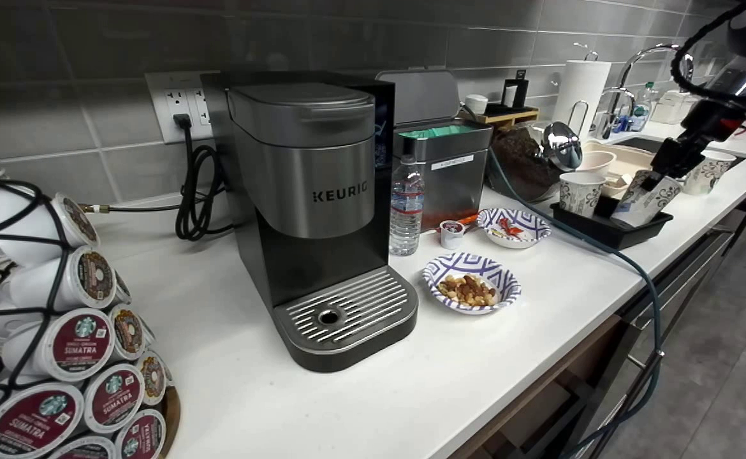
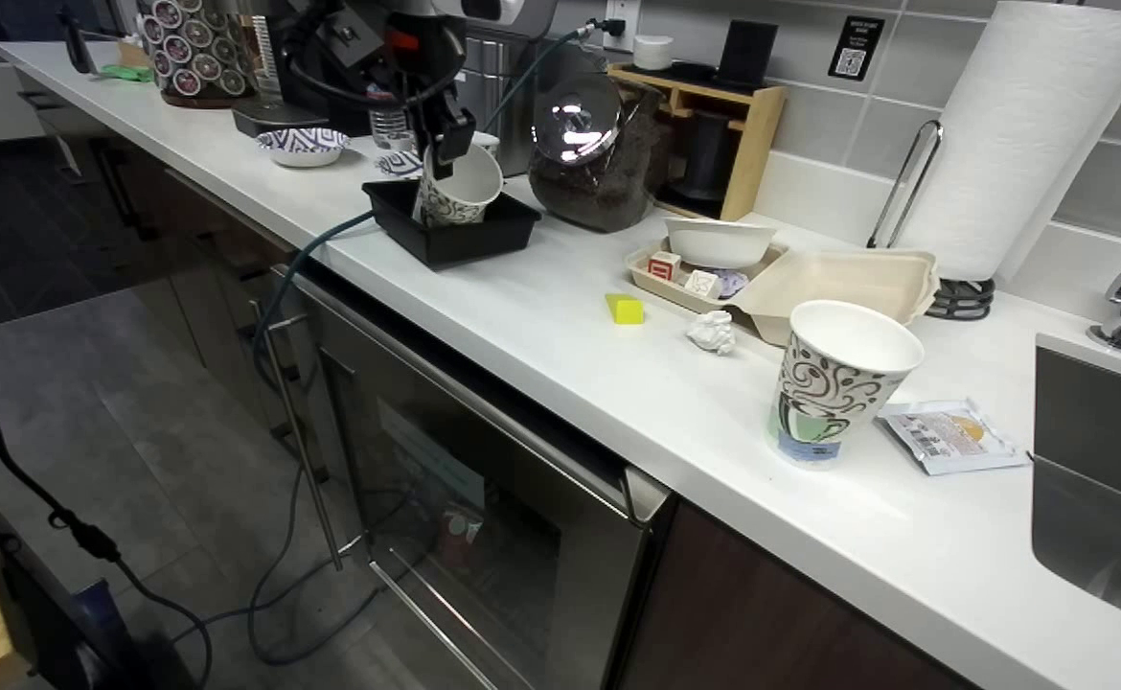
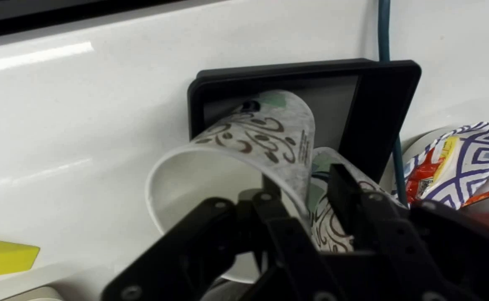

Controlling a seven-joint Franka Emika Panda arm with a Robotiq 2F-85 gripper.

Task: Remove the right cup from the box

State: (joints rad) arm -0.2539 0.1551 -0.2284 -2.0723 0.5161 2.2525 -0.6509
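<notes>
A white paper cup with dark swirls (image 3: 265, 133) leans tilted in the shallow black box (image 3: 380, 104). It also shows in both exterior views (image 1: 637, 207) (image 2: 465, 203). A similar cup (image 1: 581, 194) stands beside it in the box; in the wrist view (image 3: 332, 225) the fingers partly hide it. My gripper (image 3: 305, 184) is at the tilted cup's rim, also visible in both exterior views (image 1: 655, 180) (image 2: 436, 161). One finger is inside the cup, the other outside between the two cups. The fingers are apart, with the cup wall between them and a gap by the outer finger.
A blue hose (image 2: 326, 235) crosses the counter at the box. Patterned bowls (image 1: 472, 306) and a jar (image 2: 608, 182) stand near. A yellow block (image 2: 626, 309), crumpled paper (image 2: 712, 332), takeaway container (image 2: 838, 278) and another cup (image 2: 838, 383) lie toward the sink (image 2: 1097, 498).
</notes>
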